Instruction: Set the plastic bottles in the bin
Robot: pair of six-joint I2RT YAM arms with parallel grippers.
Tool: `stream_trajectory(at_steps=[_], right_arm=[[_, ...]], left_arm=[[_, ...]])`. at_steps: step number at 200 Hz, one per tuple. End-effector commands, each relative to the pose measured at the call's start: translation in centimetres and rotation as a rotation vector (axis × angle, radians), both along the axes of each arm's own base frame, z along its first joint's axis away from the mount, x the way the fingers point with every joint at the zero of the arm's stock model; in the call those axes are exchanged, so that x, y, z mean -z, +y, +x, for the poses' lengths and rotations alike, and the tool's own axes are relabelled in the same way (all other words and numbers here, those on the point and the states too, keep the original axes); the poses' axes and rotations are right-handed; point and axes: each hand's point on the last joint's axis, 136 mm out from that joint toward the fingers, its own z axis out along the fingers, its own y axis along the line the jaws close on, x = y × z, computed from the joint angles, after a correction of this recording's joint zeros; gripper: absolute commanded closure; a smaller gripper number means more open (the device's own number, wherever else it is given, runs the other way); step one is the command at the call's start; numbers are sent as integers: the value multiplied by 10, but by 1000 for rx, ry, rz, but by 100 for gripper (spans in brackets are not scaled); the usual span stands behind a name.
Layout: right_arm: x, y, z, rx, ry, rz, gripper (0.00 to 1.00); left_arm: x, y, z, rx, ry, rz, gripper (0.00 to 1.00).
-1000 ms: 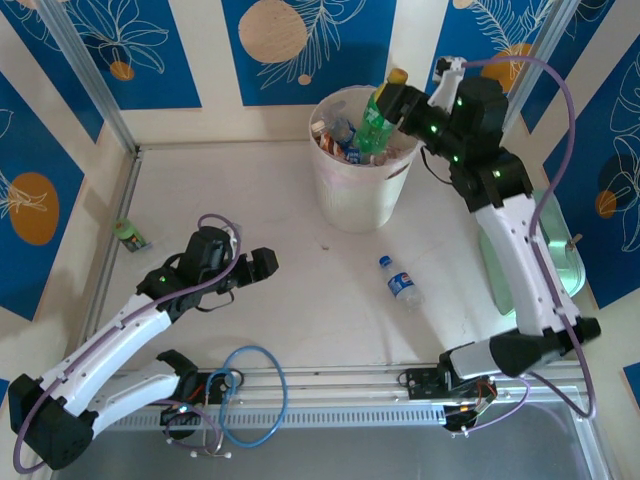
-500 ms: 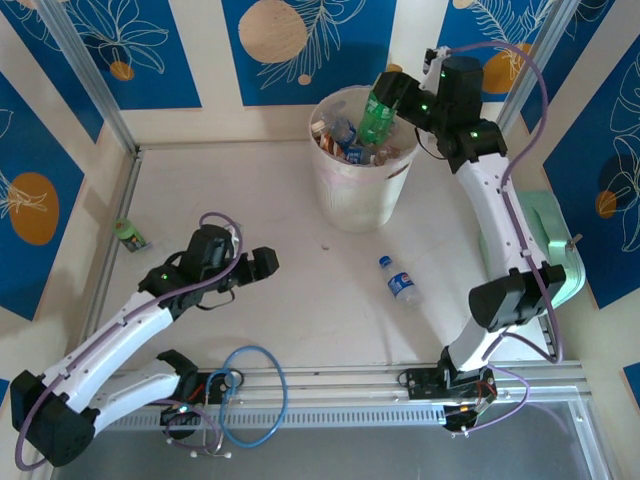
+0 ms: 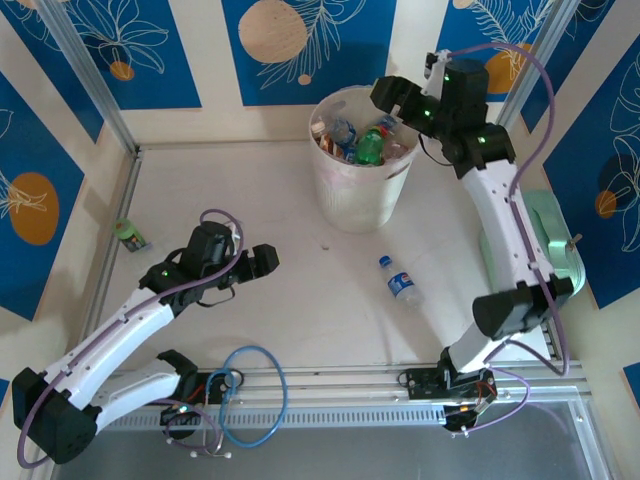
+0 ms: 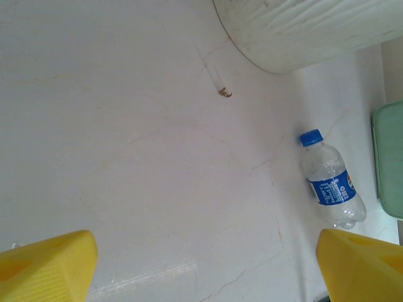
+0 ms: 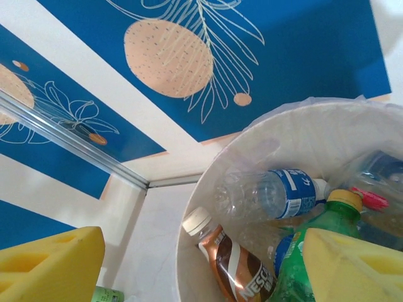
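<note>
White table, blue-label bottle lying flat, cap twd bin

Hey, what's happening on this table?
Two robot arms are clearing plastic bottles into a bin. The right hand hangs open over the bin, where a green bottle lies on top of the others. The left hand is open and empty above the table. A blue-labelled bottle and a small green one by the left wall are not yet in.

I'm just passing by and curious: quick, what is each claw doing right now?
Left gripper: open, holding nothing, above the bare table.
Right gripper: open, holding nothing, over the large round pale pink-beige bin.
</note>
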Motion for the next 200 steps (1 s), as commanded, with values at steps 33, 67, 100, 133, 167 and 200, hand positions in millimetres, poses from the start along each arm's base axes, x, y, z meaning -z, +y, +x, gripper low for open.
stream_trajectory(at_steps=[33, 67, 100, 133, 167, 200], right_arm=[[67, 1, -122, 1, 95, -270, 17], [167, -17, -183, 32, 317, -367, 15], [251, -41, -219, 97, 543, -412, 13], [301, -50, -226, 141, 672, -451, 11], [333, -68, -224, 224, 773, -476, 8], [362, -73, -226, 226, 853, -477, 8]], left_arm=[[-11, 0, 4, 3, -21, -10, 10], [-11, -4, 5, 1, -12, -44, 11], [-7, -6, 2, 0, 1, -68, 11], [-2, -7, 0, -4, 25, -77, 11], [-2, -3, -5, -14, 23, -83, 11], [-4, -1, -4, -18, 6, -80, 11]])
